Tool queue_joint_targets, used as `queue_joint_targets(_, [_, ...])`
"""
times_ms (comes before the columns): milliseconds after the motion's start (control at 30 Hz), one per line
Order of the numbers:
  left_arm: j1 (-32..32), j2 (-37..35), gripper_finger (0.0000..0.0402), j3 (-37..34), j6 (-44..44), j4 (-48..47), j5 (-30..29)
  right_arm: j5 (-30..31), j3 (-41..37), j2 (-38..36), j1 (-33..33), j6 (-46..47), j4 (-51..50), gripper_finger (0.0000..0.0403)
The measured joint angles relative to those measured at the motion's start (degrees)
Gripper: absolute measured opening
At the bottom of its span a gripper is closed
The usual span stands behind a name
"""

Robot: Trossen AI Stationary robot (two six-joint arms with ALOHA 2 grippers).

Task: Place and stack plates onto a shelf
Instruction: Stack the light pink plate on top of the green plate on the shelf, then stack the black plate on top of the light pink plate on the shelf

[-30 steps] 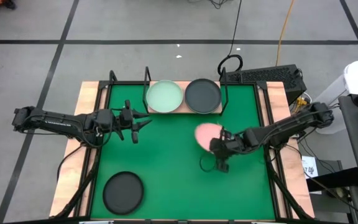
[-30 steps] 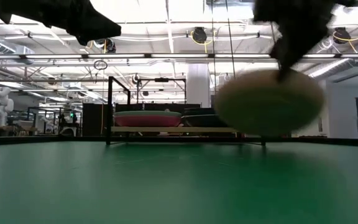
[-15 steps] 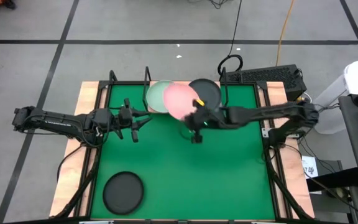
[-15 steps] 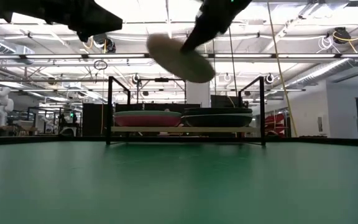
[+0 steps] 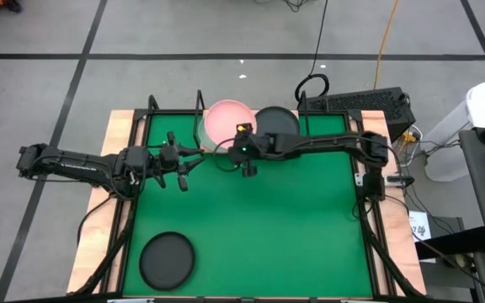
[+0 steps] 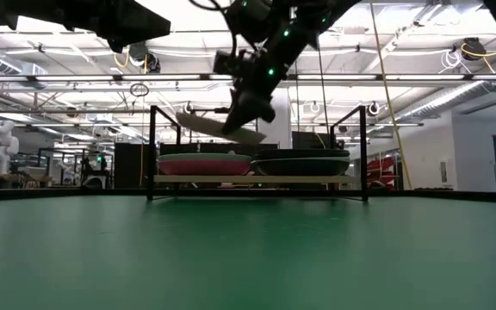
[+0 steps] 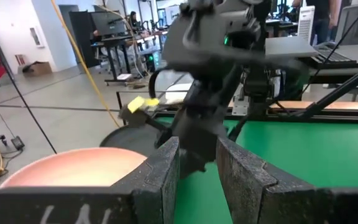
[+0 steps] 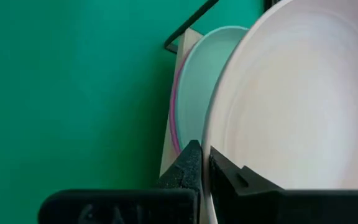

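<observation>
The light pink plate [image 5: 227,120] hangs over the left stack on the shelf [image 5: 251,150], held by my right gripper [image 5: 244,153], which is shut on it. In the right wrist view a mint-green plate [image 8: 199,81] lies below it on a magenta plate [image 8: 175,106]. The low view shows the magenta plate [image 6: 205,164] and a dark grey stack [image 6: 301,163] resting on the wooden board [image 6: 257,179]. Another dark grey plate [image 5: 167,259] lies on the mat near its near left corner. My left gripper [image 5: 185,165] waits open, left of the shelf. My right gripper pinches the pink plate's rim [image 8: 219,146] on its near side, one finger [image 8: 188,167] under it and one [image 8: 232,177] on its upper face. The fingers come from the near right, slanting down. The plate [image 6: 222,129] is lifted clear and tilted above the left stack.
The shelf's black rod uprights [image 6: 151,151] [image 6: 363,151] stand at both ends of the board. The green mat [image 5: 251,236] fills the table between raised wooden edges [image 5: 116,151]. Cables and a black box [image 5: 369,101] lie beyond the far right corner.
My right gripper has carried the pink plate from the mat's right middle toward the far left, and has brought it over the left stack on the shelf. The plate now covers the mint-green plate in the high view. The left arm has kept still.
</observation>
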State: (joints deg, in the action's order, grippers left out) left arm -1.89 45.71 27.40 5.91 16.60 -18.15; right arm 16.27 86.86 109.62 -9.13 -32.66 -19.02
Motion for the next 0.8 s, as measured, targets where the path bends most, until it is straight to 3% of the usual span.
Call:
queue_joint_targets(200, [0.0,0.0,0.0113,0.0,0.5,0.1,0.0,0.0,0.0,2.3,-0.7,-2.1,1.3,0.001])
queue_joint_targets(500, [0.0,0.0,0.0113,0.0,0.2,0.0,-0.1,0.4,0.0,1.4,-0.5,-1.1,5.6,0.0091])
queue_joint_targets(667, [0.0,0.0,0.0113,0.0,0.0,-0.1,-0.1,6.2,0.0,0.3,0.5,1.9,3.5,0.0134])
queue_joint_targets(800, [-0.1,0.0,0.0113,0.0,-1.6,-0.6,0.0,6.2,-0.8,-3.8,2.8,2.8,3.1,0.0154])
